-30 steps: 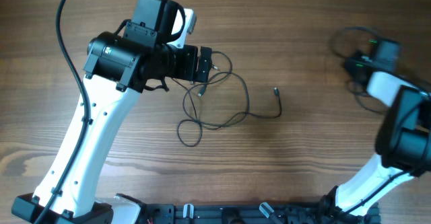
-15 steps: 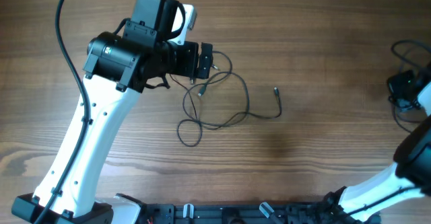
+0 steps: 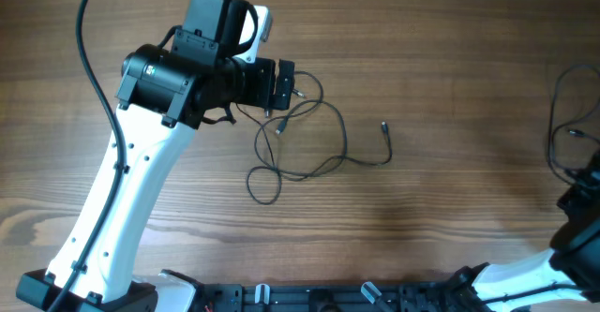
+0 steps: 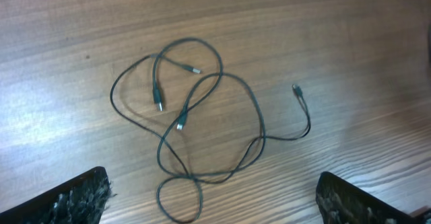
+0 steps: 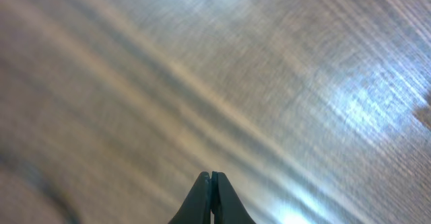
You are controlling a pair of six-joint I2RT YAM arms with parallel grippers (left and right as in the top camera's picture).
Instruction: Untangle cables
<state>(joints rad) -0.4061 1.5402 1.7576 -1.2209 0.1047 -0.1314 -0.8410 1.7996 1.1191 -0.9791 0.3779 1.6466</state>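
The cables (image 4: 182,123) are lying in a loose knot on the wooden worktop (image 3: 450,218), left of centre in the overhead view, their loops crossing one another. Three plug tips (image 4: 159,106) are sitting inside the loops, and a fourth is trailing out to the right. Another thin black cord (image 3: 555,134) is curling at the right edge of the overhead view, well apart from the knot. It is probably a cable already drawn clear, though that is only a judgement.

The left hand (image 4: 212,183) is hovering over the knot with its fingers spread wide, gripping nothing. The right hand (image 5: 211,196) is pinched closed over bare, blurred wood, with nothing showing between its fingers.

The job is looking partly done at best, with the main knot waiting to be teased apart.
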